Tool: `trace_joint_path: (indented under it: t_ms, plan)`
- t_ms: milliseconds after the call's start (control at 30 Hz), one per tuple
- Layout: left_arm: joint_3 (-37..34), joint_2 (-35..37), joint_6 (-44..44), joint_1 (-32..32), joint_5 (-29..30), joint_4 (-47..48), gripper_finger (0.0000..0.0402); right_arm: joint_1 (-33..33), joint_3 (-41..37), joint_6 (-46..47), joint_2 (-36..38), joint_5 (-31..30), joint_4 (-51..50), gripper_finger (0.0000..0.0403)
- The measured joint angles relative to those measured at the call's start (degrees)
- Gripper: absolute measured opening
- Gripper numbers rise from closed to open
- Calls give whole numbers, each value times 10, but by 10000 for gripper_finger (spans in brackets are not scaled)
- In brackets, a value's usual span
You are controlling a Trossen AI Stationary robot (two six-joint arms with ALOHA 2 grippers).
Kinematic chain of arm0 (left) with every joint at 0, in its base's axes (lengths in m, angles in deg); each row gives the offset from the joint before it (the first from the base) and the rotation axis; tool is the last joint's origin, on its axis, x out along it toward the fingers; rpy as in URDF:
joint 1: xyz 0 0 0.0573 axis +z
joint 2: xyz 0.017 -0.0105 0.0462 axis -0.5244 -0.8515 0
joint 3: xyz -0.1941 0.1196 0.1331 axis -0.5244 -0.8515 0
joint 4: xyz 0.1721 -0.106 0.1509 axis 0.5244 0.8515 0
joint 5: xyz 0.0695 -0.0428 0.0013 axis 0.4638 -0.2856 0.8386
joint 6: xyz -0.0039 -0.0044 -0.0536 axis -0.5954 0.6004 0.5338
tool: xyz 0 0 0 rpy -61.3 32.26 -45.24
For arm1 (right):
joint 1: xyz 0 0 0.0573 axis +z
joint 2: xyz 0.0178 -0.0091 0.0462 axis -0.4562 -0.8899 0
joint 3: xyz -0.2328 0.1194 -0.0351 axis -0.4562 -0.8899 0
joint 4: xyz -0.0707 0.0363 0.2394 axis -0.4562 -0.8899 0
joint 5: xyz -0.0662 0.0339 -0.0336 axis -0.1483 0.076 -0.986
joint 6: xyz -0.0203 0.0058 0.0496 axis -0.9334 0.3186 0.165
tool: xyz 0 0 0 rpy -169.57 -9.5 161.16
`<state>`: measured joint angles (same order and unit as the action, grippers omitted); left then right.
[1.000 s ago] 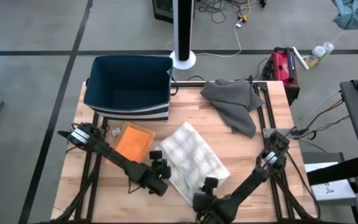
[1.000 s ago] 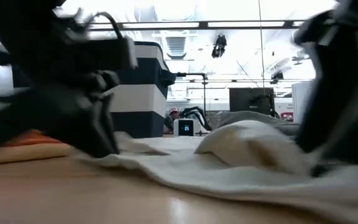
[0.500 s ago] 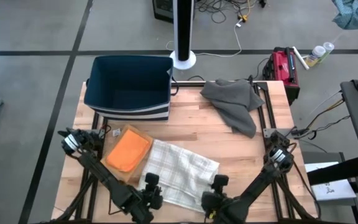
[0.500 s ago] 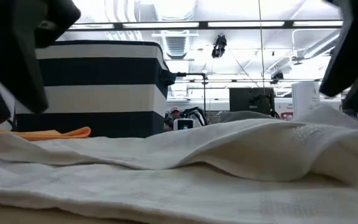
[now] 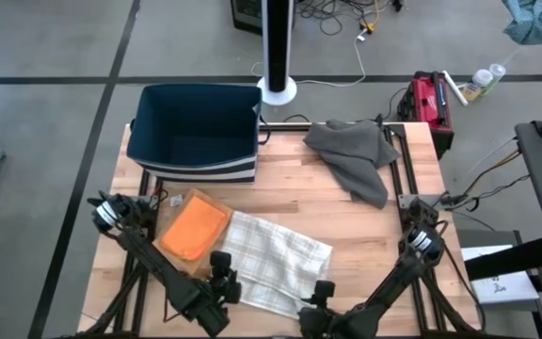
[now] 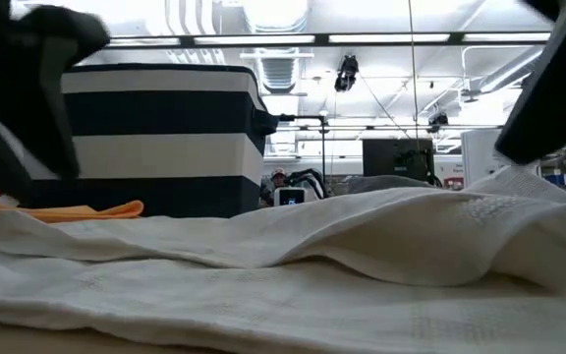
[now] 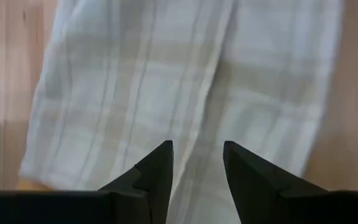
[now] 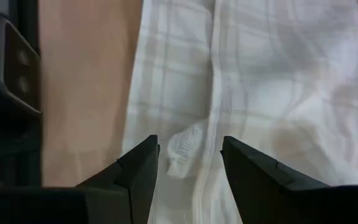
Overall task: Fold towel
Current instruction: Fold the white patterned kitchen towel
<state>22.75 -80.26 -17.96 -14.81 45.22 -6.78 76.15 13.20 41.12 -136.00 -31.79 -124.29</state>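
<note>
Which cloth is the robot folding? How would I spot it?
Find the navy-and-white striped fabric bin at the back of the wooden table. Nearer the front edge, right of the small folded orange cloth, lies the white checked towel. It is the only pale, plaid one; the crumpled grey cloth sits farther back.

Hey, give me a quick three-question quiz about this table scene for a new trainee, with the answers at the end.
1. True or false: the white checked towel lies on the table between the two grippers.
2. Which thing touches the towel's edge on the left arm's side? A) grey cloth B) orange cloth C) striped bin
3. Fill in: in its wrist view, the left gripper is ____, with nothing between its fingers.

Key: 1 true. 2 B. 3 open. The right gripper is open over the towel too.
</note>
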Motion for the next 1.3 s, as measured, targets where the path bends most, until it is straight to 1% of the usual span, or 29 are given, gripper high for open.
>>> trace_joint_path:
  t_ms: [267, 367, 533, 667, 767, 933, 1133, 1300]
  plan:
    - [-83, 32, 81, 2, -1, 9, 131, -4, 0, 1, -11, 13, -8, 174]
    - [-111, 51, 109, 3, 2, 8, 133, -5, 0, 7, -12, 29, -3, 174]
    - [-154, 75, 115, 3, 3, 8, 134, -6, -1, 10, -12, 25, -5, 174]
    - [-175, 77, 111, 0, 3, 3, 128, -13, -12, 21, -12, 24, -6, 174]
    - [-193, 77, 111, -1, 2, -26, 125, -18, -23, 28, -13, 24, -8, 174]
    - [-202, 77, 111, 0, 2, -50, 118, -20, -30, 48, -13, 24, -5, 174]
    - [-195, 78, 111, 0, 2, -52, 114, -19, -30, 56, -13, 22, 0, 174]
    - [-190, 80, 113, 1, 2, -48, 114, -23, -31, 66, -13, -10, -7, 172]
